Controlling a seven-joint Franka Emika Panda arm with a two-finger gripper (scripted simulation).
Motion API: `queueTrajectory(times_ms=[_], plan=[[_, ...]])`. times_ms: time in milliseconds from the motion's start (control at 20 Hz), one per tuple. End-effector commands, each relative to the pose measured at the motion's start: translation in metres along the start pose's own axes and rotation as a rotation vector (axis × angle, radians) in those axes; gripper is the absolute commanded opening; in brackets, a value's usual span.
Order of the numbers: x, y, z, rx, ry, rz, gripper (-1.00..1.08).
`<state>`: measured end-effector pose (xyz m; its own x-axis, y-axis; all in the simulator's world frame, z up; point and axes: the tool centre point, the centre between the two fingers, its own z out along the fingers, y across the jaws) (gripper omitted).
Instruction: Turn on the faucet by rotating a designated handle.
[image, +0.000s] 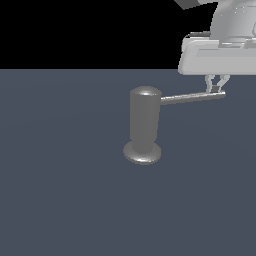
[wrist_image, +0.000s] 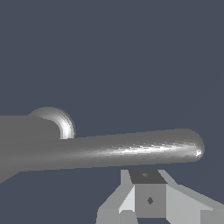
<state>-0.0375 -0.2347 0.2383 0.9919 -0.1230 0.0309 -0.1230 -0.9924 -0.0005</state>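
Just under the jaws (image: 217, 86), closure unclear, lies the handle's (image: 192, 97) tip.

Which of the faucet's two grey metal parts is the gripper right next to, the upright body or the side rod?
The handle, the thin rod projecting sideways; the gripper hangs at its rounded tip, away from the thick upright faucet body.

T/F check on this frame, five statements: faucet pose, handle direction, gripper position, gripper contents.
1. The faucet stands upright on its flared foot. True.
2. The handle projects toward the exterior view's left. False: it points to the exterior view's right.
3. The gripper is near the handle's tip end. True.
4. The gripper is over the faucet's domed top. False: it is out by the rod's far end.
5. The gripper carries a loose object. False: nothing is carried.
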Motion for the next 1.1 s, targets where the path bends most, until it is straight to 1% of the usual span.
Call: queueTrajectory(times_ms=[0, 1050], plan=[[0.009, -0.002, 0.006, 0.0, -0.006, -0.002, -1.0], [0.069, -0.003, 0.015, -0.001, -0.02, 0.016, -1.0]])
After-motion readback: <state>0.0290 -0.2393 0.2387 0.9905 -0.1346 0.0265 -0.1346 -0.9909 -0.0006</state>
